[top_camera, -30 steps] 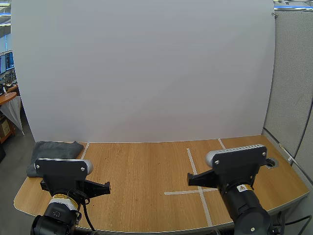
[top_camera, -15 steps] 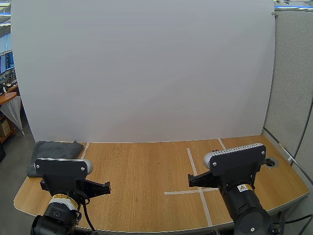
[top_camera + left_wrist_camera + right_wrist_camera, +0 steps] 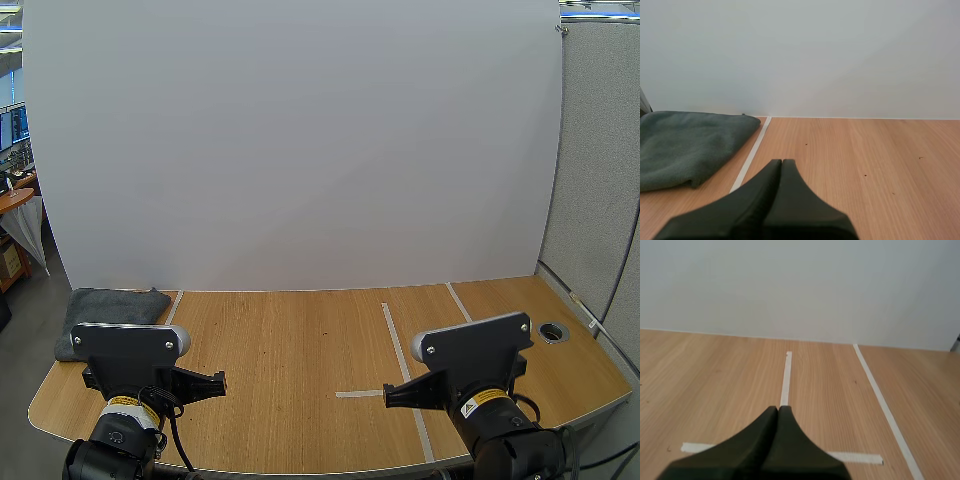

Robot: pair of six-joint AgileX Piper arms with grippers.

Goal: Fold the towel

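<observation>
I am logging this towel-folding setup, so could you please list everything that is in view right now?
towel: one, grey-green, lying folded at the table's far left corner
table: one, light wood, carrying the towel
tape strips: several, white, one beside the towel, the others on the table's right half, two of them crossing
cable hole: one, grey-rimmed, near the table's right edge
backdrop: one, plain white, standing along the table's far edge
left gripper: one, black, fingers shut on nothing, over bare wood near the towel
right gripper: one, black, fingers shut on nothing, over the crossing tape strips
</observation>
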